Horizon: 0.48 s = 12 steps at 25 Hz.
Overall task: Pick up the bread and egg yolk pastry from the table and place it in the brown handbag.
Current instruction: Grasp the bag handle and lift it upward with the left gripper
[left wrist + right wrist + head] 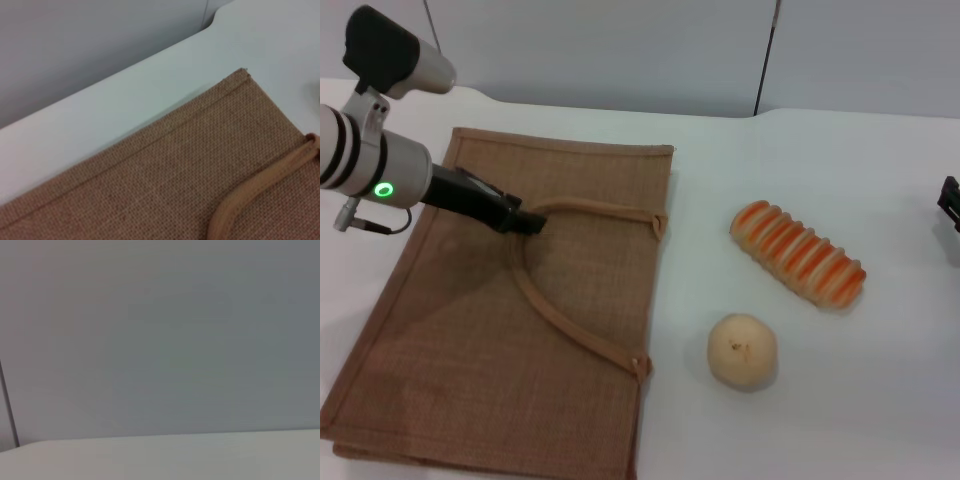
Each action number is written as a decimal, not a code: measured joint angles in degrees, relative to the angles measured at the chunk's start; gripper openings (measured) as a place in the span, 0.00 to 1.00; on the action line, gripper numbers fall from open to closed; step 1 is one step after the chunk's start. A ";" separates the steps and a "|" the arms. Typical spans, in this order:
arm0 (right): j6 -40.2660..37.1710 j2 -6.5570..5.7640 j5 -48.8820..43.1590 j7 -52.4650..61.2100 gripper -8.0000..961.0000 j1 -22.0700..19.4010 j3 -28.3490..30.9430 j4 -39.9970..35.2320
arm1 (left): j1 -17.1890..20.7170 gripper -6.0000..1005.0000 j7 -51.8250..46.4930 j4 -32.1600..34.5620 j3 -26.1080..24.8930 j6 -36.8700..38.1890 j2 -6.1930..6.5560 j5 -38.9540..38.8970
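Observation:
The brown handbag [520, 330] lies flat on the left of the white table, with its looped handles [575, 335] resting on top. My left gripper [525, 221] is low over the bag, its tip at the top of the handle loop. The left wrist view shows the bag's woven cloth [165, 190] and a piece of handle [260, 190]. The striped bread [798, 254] lies on the table to the right of the bag. The egg yolk pastry [742, 350] sits in front of the bread. My right gripper [950, 205] only shows at the far right edge, away from both foods.
The white table [880, 400] meets a grey wall [620, 50] at the back. The right wrist view shows only that wall [160, 340] and a strip of table edge [200, 460].

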 joint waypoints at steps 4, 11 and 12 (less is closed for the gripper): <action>-0.45 -0.01 -0.05 0.00 0.82 0.03 0.00 -0.03 | -0.06 0.54 0.04 -1.90 0.03 1.23 0.14 0.00; -0.45 -0.07 -0.05 0.00 0.82 0.15 -0.04 -0.08 | -0.06 0.46 -0.18 -2.70 0.05 2.34 0.17 -0.12; -0.45 -0.08 -0.05 0.00 0.82 0.17 -0.06 -0.09 | -0.06 0.45 -0.28 -2.76 0.05 2.60 0.07 -0.11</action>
